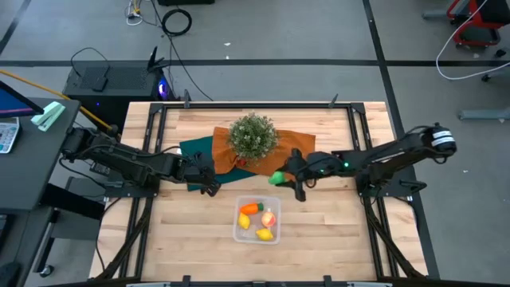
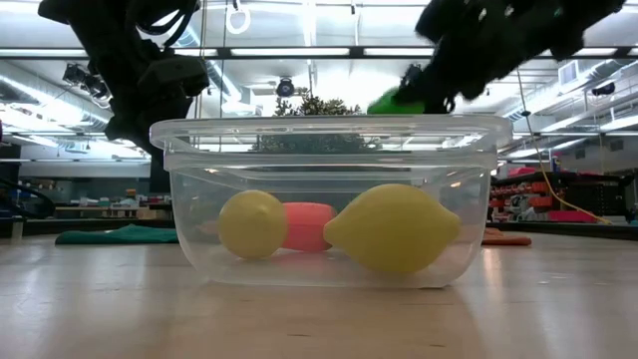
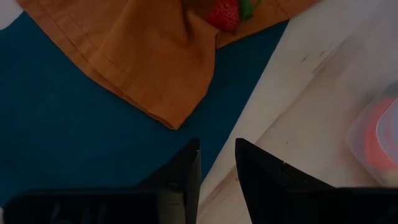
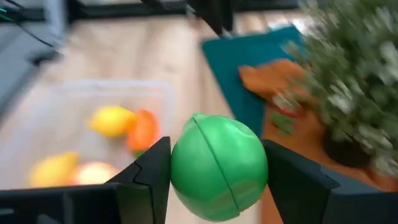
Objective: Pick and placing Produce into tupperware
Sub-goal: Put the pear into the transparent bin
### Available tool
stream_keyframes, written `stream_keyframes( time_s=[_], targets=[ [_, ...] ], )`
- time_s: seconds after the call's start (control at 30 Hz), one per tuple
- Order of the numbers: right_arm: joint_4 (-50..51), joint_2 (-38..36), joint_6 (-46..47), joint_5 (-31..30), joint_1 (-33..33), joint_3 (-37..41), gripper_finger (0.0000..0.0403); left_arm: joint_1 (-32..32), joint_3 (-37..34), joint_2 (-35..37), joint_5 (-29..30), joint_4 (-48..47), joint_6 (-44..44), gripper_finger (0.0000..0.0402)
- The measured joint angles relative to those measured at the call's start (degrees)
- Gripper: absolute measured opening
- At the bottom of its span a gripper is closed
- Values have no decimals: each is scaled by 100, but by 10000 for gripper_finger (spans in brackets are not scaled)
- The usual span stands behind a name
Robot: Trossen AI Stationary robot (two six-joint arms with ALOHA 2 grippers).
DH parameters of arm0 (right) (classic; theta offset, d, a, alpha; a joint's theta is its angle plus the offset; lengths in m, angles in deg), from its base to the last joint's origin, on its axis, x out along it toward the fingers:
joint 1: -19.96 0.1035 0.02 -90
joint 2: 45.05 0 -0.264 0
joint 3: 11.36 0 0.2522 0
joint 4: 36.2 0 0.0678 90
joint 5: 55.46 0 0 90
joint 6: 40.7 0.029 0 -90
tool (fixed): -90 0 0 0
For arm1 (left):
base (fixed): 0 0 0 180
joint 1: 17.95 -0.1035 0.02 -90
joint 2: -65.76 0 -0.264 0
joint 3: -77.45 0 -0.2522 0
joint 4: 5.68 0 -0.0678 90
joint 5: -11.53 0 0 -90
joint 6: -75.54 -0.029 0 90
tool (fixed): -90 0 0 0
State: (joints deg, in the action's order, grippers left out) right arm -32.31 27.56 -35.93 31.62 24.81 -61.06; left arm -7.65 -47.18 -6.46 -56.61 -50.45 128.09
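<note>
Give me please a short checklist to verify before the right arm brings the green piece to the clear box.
1. Green piece held between the right gripper fingers: ok.
2. Tupperware open, no lid on it: ok.
3. Free room inside beside the carrot, the peach-coloured fruit and two lemon-like pieces: ok, but tight.
4. Left gripper away from the box, over the teal cloth edge, holding nothing: ok.
5. Right gripper above the box: not ok, it is beside the plant.
6. Grip firm enough for travel: cannot tell.
</note>
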Motion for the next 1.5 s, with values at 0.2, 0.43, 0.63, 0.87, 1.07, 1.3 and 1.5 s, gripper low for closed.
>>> stream_keyframes(
  time_s=[0.2, 0.43, 0.63, 0.87, 1.07, 1.3, 1.5],
  targets=[
    [14, -398, 77, 394, 531, 0, 183, 1, 0, 0, -3, 52, 242, 105],
    [410, -66, -499, 739, 807, -398, 179, 93, 0, -2, -5, 52, 262, 98],
    [1140, 805, -1120, 1018, 741, -1509, 181, 95, 0, -1, -5, 58, 276, 100],
    [1563, 1927, -1346, 1660, 573, -2308, 178, 80, 0, 0, 11, 74, 202, 94],
    [1619, 2585, -1352, 1986, 629, -2572, 180, 80, 0, 0, 16, 76, 228, 95],
    [1526, 2987, -1361, 2129, 698, -2671, 180, 80, 0, -2, 16, 94, 224, 88],
    [1274, 3159, -1405, 2176, 689, -2669, 179, 80, 0, 0, 18, 107, 223, 89]
  ],
)
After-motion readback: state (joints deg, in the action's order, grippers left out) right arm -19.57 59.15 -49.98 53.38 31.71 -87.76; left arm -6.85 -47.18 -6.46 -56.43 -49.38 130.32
